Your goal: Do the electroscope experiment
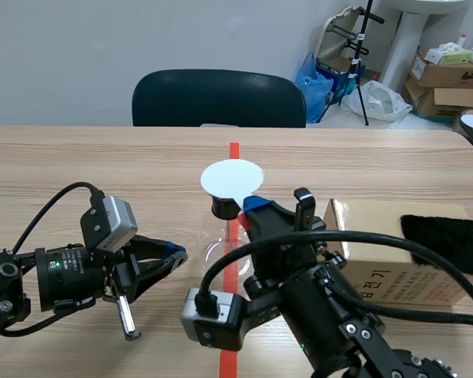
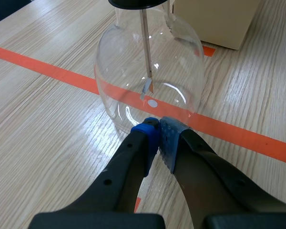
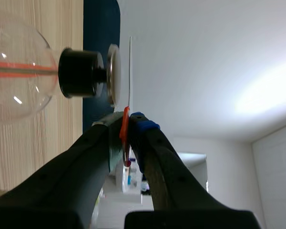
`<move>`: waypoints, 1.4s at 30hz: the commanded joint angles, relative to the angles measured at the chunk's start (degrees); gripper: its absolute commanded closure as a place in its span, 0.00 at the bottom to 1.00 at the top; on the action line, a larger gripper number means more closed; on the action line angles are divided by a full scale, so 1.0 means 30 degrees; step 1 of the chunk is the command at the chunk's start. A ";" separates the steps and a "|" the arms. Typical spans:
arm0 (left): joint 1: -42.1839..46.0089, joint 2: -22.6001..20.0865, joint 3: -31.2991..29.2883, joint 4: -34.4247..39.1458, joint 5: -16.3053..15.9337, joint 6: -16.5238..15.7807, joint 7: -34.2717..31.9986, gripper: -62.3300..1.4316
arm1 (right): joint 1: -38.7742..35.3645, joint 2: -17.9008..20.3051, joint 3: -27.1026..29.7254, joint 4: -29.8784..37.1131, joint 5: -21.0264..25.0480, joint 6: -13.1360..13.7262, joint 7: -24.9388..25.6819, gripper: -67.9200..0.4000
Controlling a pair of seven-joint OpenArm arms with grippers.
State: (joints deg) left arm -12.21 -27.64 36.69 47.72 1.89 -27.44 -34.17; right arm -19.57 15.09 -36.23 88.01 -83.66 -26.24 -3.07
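The left fingers (image 2: 145, 143) are resting pressed together just short of the electroscope (image 2: 119, 71) bulb. The right fingers (image 3: 143, 131) are pinching, seemingly, a white disc (image 1: 232, 178) beside its top plate (image 3: 113, 74).

Cardboard box (image 1: 426, 276) front: small print, seemingly Chinese (unreadable).

Dark padded chair (image 1: 218, 98), pushed in at the far edge of a light wood-grain table (image 1: 79, 157), with a plain pale grey wall (image 1: 102, 39) behind the chair. Right of the chair in the scene view, on the floor by that wall: blue plastic bag (image 1: 311, 79), black tripod stand (image 1: 363, 59), white plastic bag (image 1: 386, 101), white pedestal column (image 1: 404, 39), stacked brown cardboard boxes (image 1: 445, 79). Soft, even indoor light over chair and table.
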 commanded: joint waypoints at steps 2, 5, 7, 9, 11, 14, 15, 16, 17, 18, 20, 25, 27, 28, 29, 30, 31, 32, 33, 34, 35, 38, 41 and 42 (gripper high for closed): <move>-0.0007 0.0000 -0.0255 0.0437 -0.0262 -0.0036 -0.0321 0.93 | 0.0277 0.0204 0.0073 0.0255 -0.0014 -0.0219 -0.0838 0.98; -0.0007 0.0000 -0.0255 0.0437 -0.0262 -0.0036 -0.0321 0.93 | 0.0277 0.0204 0.0073 0.0255 -0.0014 -0.0219 -0.2084 0.98; -0.0007 0.0000 -0.0255 0.0437 -0.0262 -0.0036 -0.0321 0.93 | 0.0277 0.0204 0.0073 0.0255 -0.0014 -0.0219 -0.3016 0.98; -0.0007 0.0000 -0.0255 0.0437 -0.0262 -0.0036 -0.0321 0.93 | 0.0277 0.0204 0.0073 0.0255 -0.0014 -0.0219 -0.3985 0.98; -0.0007 0.0000 -0.0255 0.0437 -0.0262 -0.0036 -0.0321 0.93 | 0.0277 0.0204 0.0073 0.0255 -0.0014 -0.0219 -0.4954 0.98; -0.0007 0.0000 -0.0255 0.0437 -0.0262 -0.0036 -0.0321 0.93 | 0.0277 0.0204 0.0073 0.0255 -0.0014 -0.0219 -0.6331 0.98; -0.0007 0.0000 -0.0255 0.0437 -0.0262 -0.0036 -0.0321 0.93 | 0.0277 0.0204 0.0073 0.0255 -0.0014 -0.0219 -0.6798 0.98; -0.0007 0.0000 -0.0255 0.0437 -0.0262 -0.0036 -0.0321 0.93 | 0.0277 0.0204 0.0073 0.0255 -0.0014 -0.0219 -0.7213 0.98; -0.0007 0.0000 -0.0255 0.0437 -0.0262 -0.0036 -0.0321 0.93 | 0.0277 0.0204 0.0073 0.0255 -0.0014 -0.0219 -0.7650 0.98; -0.0007 0.0000 -0.0255 0.0437 -0.0262 -0.0036 -0.0321 0.93 | 0.0277 0.0204 0.0073 0.0255 -0.0014 -0.0219 -0.8043 0.98; -0.0007 0.0000 -0.0255 0.0437 -0.0262 -0.0036 -0.0321 0.93 | 0.0277 0.0204 0.0073 0.0255 -0.0014 -0.0219 -0.8772 0.98; -0.0007 0.0000 -0.0255 0.0437 -0.0262 -0.0036 -0.0321 0.93 | 0.0277 0.0204 0.0073 0.0255 -0.0014 -0.0219 -1.0222 0.98; -0.0007 0.0000 -0.0255 0.0437 -0.0262 -0.0036 -0.0321 0.93 | 0.0277 0.0204 0.0073 0.0255 -0.0014 -0.0219 -1.0652 0.98; -0.0007 0.0000 -0.0255 0.0437 -0.0262 -0.0036 -0.0321 0.93 | 0.0277 0.0204 0.0073 0.0255 -0.0014 -0.0219 -1.0877 0.98; -0.0007 0.0000 -0.0255 0.0437 -0.0262 -0.0036 -0.0321 0.93 | 0.0277 0.0204 0.0073 0.0255 -0.0014 -0.0219 -1.1067 0.98; -0.0007 0.0000 -0.0255 0.0437 -0.0262 -0.0036 -0.0321 0.93 | 0.0277 0.0204 0.0073 0.0255 -0.0014 -0.0219 -1.1198 0.98; -0.0007 0.0000 -0.0255 0.0437 -0.0262 -0.0036 -0.0321 0.93 | 0.0277 0.0204 0.0073 0.0255 -0.0014 -0.0219 -1.1300 0.98; -0.0007 0.0000 -0.0255 0.0437 -0.0262 -0.0036 -0.0321 0.93 | 0.0277 0.0204 0.0073 0.0255 -0.0014 -0.0219 -1.1366 0.98; -0.0007 0.0000 -0.0255 0.0437 -0.0262 -0.0036 -0.0321 0.93 | 0.0277 0.0204 0.0073 0.0255 -0.0014 -0.0219 -1.1431 0.98; -0.0007 0.0000 -0.0255 0.0437 -0.0262 -0.0036 -0.0321 0.93 | 0.0277 0.0204 0.0073 0.0255 -0.0014 -0.0219 -1.1460 0.98; -0.0007 0.0000 -0.0255 0.0437 -0.0262 -0.0036 -0.0321 0.93 | 0.0277 0.0204 0.0073 0.0255 -0.0014 -0.0219 -1.1460 0.98; -0.0007 0.0000 -0.0255 0.0437 -0.0262 -0.0036 -0.0321 0.93 | 0.0277 0.0204 0.0073 0.0255 -0.0014 -0.0219 -1.1438 0.98; -0.0007 0.0000 -0.0255 0.0437 -0.0262 -0.0036 -0.0321 0.93 | 0.0277 0.0204 0.0073 0.0255 -0.0014 -0.0219 -1.1176 0.98; -0.0007 0.0000 -0.0255 0.0437 -0.0262 -0.0036 -0.0321 0.93 | 0.0277 0.0204 0.0073 0.0255 -0.0014 -0.0219 -1.0958 0.98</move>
State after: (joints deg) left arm -12.21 -27.64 36.69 47.75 1.89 -27.44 -34.17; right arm -19.57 15.09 -36.23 88.01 -83.66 -26.26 -36.29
